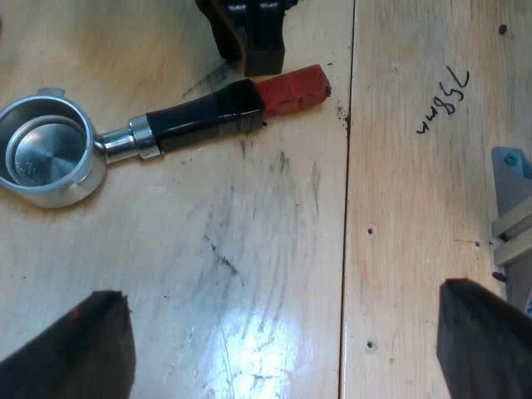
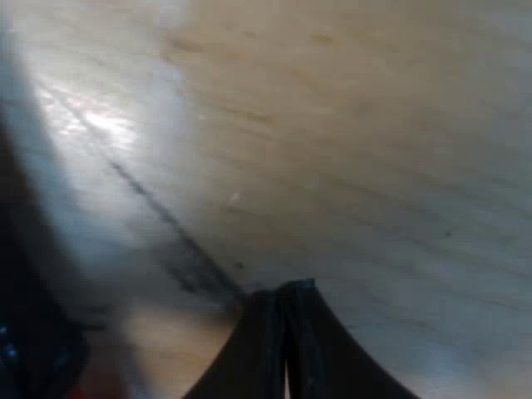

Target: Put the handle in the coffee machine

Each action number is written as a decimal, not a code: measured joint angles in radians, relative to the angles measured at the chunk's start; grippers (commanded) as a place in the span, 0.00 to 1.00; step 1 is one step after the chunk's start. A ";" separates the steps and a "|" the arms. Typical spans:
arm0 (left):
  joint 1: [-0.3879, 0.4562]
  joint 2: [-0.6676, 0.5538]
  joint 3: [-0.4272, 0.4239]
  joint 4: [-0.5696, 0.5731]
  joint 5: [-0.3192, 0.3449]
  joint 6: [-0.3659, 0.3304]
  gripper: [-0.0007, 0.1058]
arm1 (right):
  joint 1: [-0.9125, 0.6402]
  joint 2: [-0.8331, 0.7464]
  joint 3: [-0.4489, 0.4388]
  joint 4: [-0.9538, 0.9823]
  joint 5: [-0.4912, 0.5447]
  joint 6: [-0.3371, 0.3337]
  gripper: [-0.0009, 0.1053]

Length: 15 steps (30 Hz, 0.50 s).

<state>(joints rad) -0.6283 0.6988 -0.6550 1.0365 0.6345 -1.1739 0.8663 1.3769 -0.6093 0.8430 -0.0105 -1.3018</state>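
Note:
The metal holder lies flat on the wooden table, its round basket (image 1: 46,158) facing up. Its dark handle (image 1: 204,120) ends in a red tip (image 1: 293,89). My left gripper (image 1: 283,291) hovers above the table a short way from the holder, open wide, with nothing between its fingers (image 1: 79,349). My right gripper (image 1: 249,37) stands just beyond the handle where black meets red, close to or touching it. In the right wrist view its fingertips (image 2: 287,291) are pressed together, shut on nothing, low over the table (image 2: 349,150).
A seam (image 1: 347,208) between two table boards runs past the red tip. Handwriting (image 1: 445,100) marks the far board. A grey metal bracket (image 1: 515,208) sits at that board's edge, near one of my left fingers.

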 measured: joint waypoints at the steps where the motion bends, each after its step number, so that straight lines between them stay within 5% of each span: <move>1: 0.000 0.000 0.000 0.000 0.000 0.000 0.72 | 0.007 0.000 0.000 -0.005 0.000 0.002 0.01; 15: 0.000 0.000 0.000 -0.002 -0.007 0.000 0.72 | 0.212 0.061 -0.010 -0.223 -0.086 0.221 0.01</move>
<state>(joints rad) -0.6283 0.6988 -0.6550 1.0345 0.6273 -1.1739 1.0785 1.4381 -0.6198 0.6199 -0.0963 -1.0812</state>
